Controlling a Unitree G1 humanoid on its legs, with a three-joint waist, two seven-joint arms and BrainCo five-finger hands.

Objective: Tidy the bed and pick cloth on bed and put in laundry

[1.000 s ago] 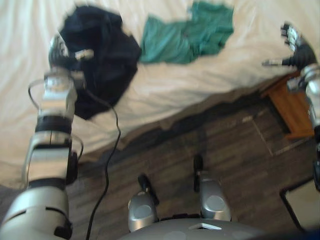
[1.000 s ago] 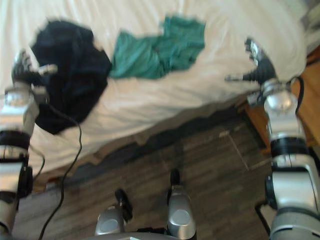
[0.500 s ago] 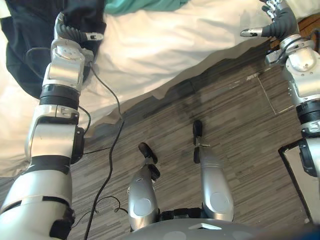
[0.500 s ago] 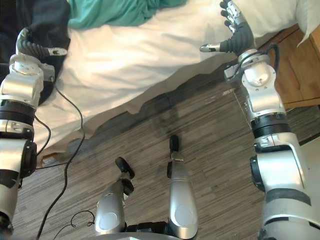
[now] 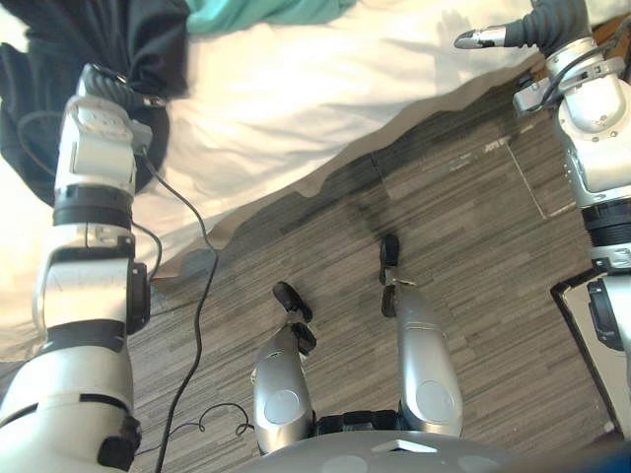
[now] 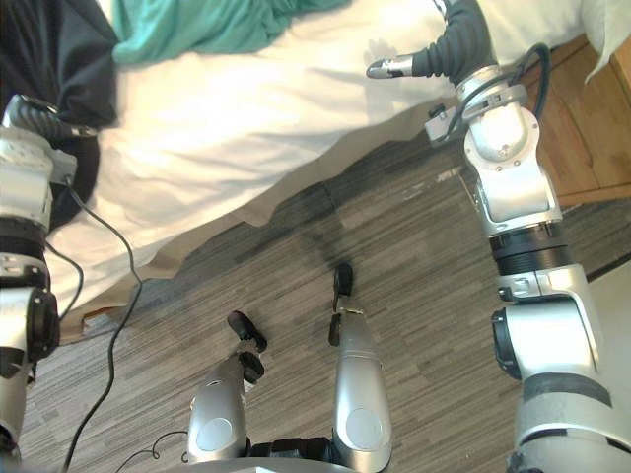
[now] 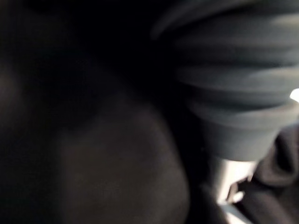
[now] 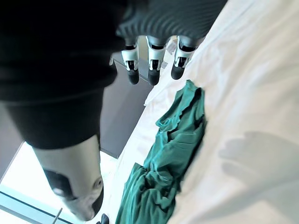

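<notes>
You are at the pick-up step. Your left hand (image 5: 110, 84) is pushed into the crumpled dark navy cloth (image 5: 49, 69), which lies near the edge of the white-sheeted bed (image 5: 325, 89). Its thumb tip shows at a fold of the garment, but its fingers are buried in the fabric. In the left wrist view dark fabric sits close against the ribbed cover, so you cannot tell whether they have closed on anything. Your right hand (image 6: 455, 41) hovers above bare sheet toward the bed's other side, fingers (image 8: 153, 70) straight and released, thumb out, holding nothing. The rumpled teal-green cloth (image 8: 163, 177) lies on the sheet just beside the navy one, between the two hands and nearer the left. A brown wooden bedside cabinet (image 6: 592, 128) stands by the right arm on the grey plank floor (image 5: 473, 246). Next, I judge, you need a firm clench on a bunched fold of the navy cloth before lifting. Loose fabric may slip or drag the sheet, so gather deep.
</notes>
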